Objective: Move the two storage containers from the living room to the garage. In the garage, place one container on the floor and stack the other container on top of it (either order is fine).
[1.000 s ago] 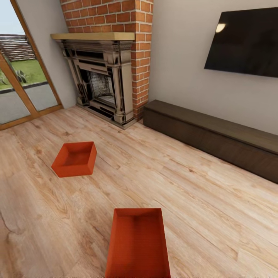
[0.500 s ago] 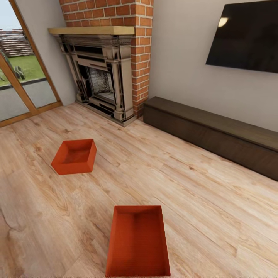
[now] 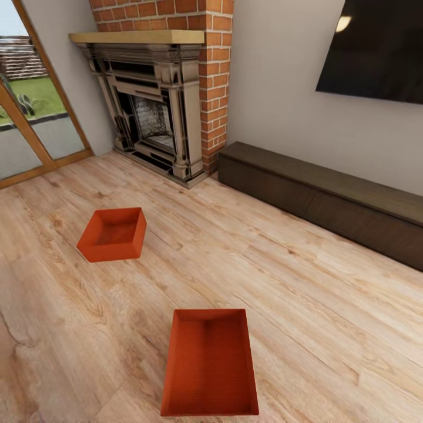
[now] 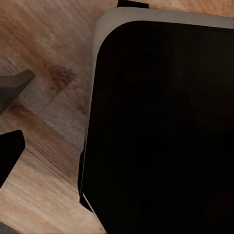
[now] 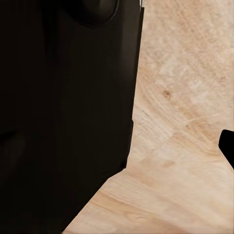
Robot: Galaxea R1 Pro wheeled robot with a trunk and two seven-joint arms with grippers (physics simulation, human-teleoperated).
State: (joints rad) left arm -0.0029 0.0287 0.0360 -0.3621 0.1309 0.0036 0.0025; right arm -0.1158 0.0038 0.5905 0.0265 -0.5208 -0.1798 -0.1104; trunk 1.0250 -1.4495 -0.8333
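Observation:
Two orange-red storage containers stand apart on the light wood-plank floor [image 3: 317, 329] of the living room. The near container [image 3: 210, 364] lies just in front of me, open side up and empty. The far container [image 3: 113, 234] sits to the left, toward the fireplace, also empty. In the left wrist view my left gripper [image 4: 12, 117] hangs over bare planks, its two fingertips apart with nothing between them. In the right wrist view one dark fingertip [image 5: 228, 147] of the right gripper pokes in at the frame's edge over the planks.
A brick fireplace [image 3: 155, 111] stands in the far corner. A long low dark cabinet [image 3: 329, 200] runs along the right wall under a wall television [image 3: 376, 50]. Wood-framed glass doors [image 3: 29, 123] are at the far left. My own dark body [image 4: 161, 126] blocks much of both wrist views.
The whole head picture has shifted, so the camera has moved. The near container now shows in full. Neither container has moved on the floor.

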